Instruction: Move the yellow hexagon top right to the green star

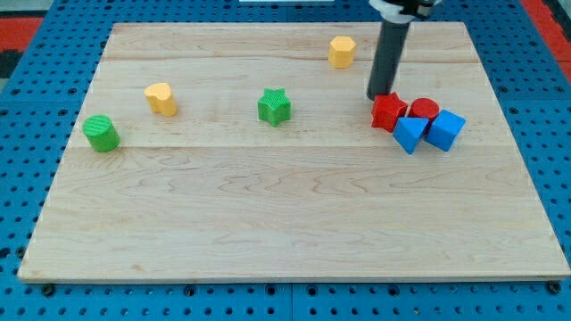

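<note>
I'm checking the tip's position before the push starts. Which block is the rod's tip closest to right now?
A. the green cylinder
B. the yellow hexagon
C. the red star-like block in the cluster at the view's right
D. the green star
C: my tip sits right at the upper-left edge of the red star-like block, while the yellow hexagon lies farther off toward the view's top left.
</note>
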`<state>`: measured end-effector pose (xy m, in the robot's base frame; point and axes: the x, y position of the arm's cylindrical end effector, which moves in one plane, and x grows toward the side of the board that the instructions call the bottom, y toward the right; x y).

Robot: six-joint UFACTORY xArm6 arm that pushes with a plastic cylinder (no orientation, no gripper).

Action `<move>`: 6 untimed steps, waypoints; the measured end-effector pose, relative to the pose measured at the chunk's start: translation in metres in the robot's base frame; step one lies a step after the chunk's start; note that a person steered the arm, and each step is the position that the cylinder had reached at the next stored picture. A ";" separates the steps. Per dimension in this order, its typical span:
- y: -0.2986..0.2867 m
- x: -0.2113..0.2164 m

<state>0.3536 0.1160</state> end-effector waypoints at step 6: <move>-0.144 -0.043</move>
